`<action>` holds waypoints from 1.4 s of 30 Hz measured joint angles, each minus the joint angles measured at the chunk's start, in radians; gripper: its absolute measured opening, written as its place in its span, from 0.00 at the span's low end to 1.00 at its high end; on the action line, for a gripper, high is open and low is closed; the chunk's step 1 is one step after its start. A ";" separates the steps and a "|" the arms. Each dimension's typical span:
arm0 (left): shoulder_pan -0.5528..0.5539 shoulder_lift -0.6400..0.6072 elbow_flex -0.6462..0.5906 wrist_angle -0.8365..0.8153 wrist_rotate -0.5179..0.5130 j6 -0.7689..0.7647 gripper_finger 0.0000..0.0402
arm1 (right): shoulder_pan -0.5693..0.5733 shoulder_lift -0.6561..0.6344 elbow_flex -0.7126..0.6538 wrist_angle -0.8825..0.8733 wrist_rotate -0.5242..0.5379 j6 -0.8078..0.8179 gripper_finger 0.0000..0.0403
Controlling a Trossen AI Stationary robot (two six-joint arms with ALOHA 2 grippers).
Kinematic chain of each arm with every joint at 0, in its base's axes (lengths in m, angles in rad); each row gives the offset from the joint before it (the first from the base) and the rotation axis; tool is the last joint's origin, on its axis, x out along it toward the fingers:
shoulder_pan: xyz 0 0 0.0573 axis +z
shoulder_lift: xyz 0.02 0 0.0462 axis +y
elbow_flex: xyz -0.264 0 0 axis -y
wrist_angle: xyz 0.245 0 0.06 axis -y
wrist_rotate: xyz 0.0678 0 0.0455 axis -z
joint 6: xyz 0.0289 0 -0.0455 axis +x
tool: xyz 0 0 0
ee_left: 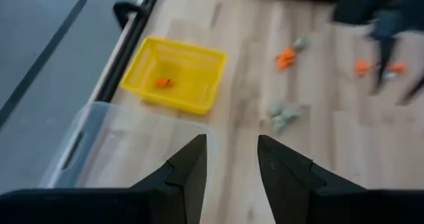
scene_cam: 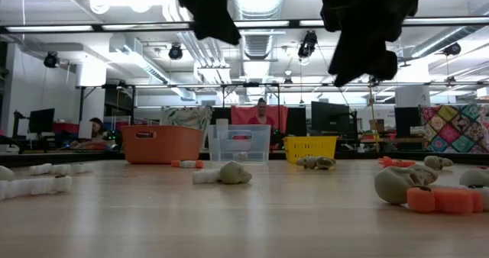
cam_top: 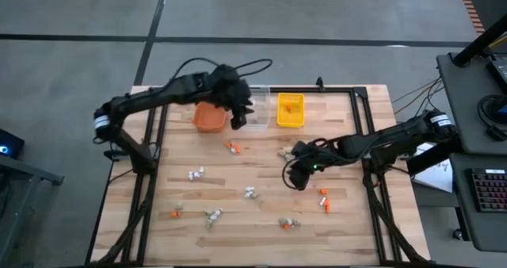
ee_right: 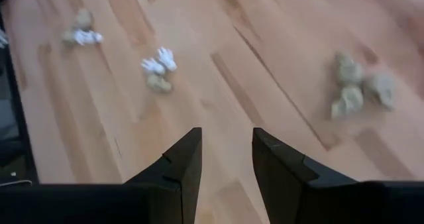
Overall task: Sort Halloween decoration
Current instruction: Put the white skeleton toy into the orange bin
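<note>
While your left gripper (cam_top: 240, 109) hangs empty, fingers apart, over the clear bin (cam_top: 255, 108), your right gripper (cam_top: 295, 175), likewise parted, hovers mid-desk.

Setting: an open-plan robotics lab or workshop. Indicators: a wooden table (cam_top: 261, 181) on a black frame carrying two robot arms; grey concrete floor (cam_top: 79, 70); exposed ducting (scene_cam: 260, 37) and strip lights overhead; desks with monitors (scene_cam: 40, 120) beyond the table; seated people (scene_cam: 262, 114) at workstations; a keyboard (cam_top: 489, 197) and cabling on a side desk.
</note>
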 joint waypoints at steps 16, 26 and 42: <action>-0.170 -0.425 -0.570 0.483 -0.097 -0.190 0.25 | 0.032 0.003 0.000 -0.271 -0.130 0.256 0.30; -0.260 -0.485 -0.751 0.519 -0.096 -0.221 0.25 | 0.101 0.003 0.000 -0.303 -0.141 0.197 0.30; -0.467 -0.311 -0.817 0.671 -0.104 -0.267 0.25 | 0.118 0.003 0.000 -0.303 -0.049 0.095 0.25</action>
